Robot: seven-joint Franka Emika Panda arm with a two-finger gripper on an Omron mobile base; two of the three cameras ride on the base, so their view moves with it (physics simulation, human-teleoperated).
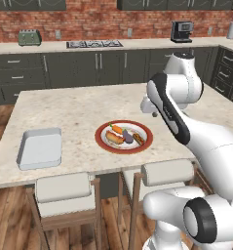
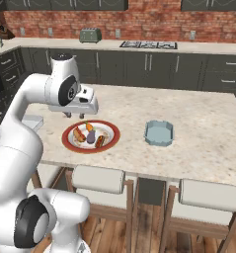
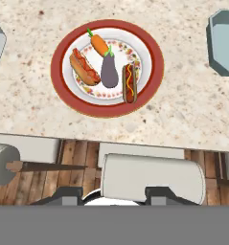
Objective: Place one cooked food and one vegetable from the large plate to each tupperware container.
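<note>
The hand (image 2: 73, 115) hung above the counter (image 1: 74, 105), high up on the near side of the plate (image 3: 152, 76), touching nothing. Its fingers (image 3: 63, 195) stood apart and held nothing. Seen from the hand, the plate lay ahead, near the counter's front edge. On it lay two hot dogs: one (image 3: 85, 67) toward the left, one (image 3: 129, 82) toward the right. Between them lay a purple eggplant (image 3: 109, 71), with the carrot (image 3: 99, 44) just beyond it, green top pointing away. One container (image 3: 224, 43) sat on the counter well off to the right of the plate, a second (image 1: 40, 148) well off to the left. Both were empty. Stools (image 3: 152, 177) stood under the counter's edge.
</note>
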